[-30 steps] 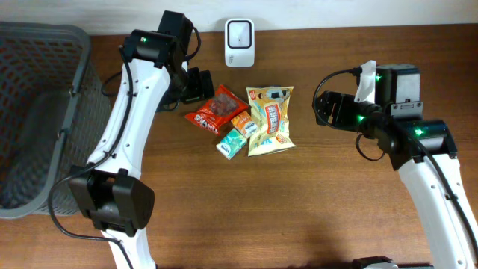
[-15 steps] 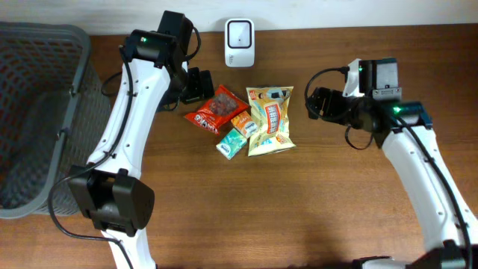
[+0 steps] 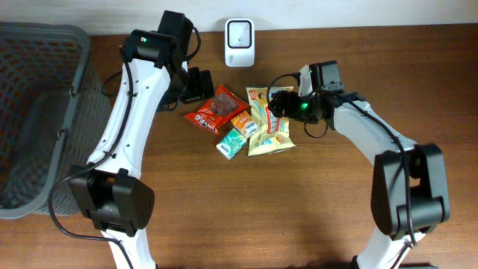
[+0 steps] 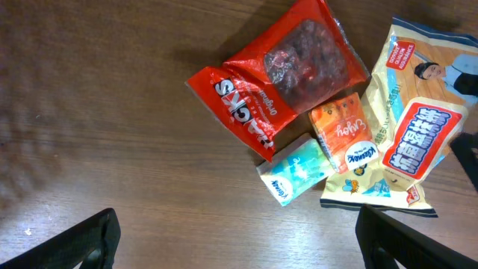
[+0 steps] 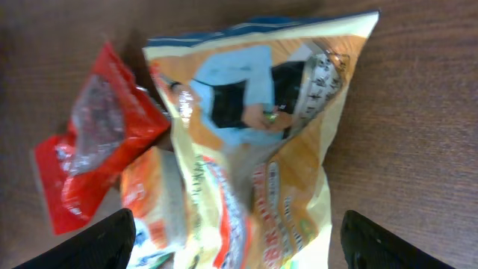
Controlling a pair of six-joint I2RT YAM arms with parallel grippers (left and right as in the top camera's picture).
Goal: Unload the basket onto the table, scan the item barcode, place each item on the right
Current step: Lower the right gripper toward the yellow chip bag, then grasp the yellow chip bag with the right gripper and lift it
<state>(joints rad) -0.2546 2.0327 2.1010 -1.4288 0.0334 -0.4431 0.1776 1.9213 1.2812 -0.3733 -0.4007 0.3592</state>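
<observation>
- Yellow snack bag [image 3: 272,136] lies flat on the table [image 3: 314,217], directly under the right pincer [image 3: 278,104]. In the wrist view it runs down between the two fingers [image 5: 101,243].
- Right pincer is spread wide, one finger past each long edge of the bag. Can't tell whether either finger touches it.
- Red packet [image 3: 216,108], orange packet [image 3: 243,119] and teal packet [image 3: 231,142] are bunched on the bag's far side from the right pincer. The orange one touches the bag's edge.
- Left pincer [image 4: 239,243] is spread wide with nothing between its fingers. The red packet is just ahead of it, apart.
- White scanner [image 3: 239,32] stands at the table's back edge, between the two pincers and near the pile without touching it.
- Grey basket [image 3: 45,41] sits well left of the left pincer, at the table's left edge.
- Open wood stretches from the right pincer to the right edge, and along the whole front edge.
</observation>
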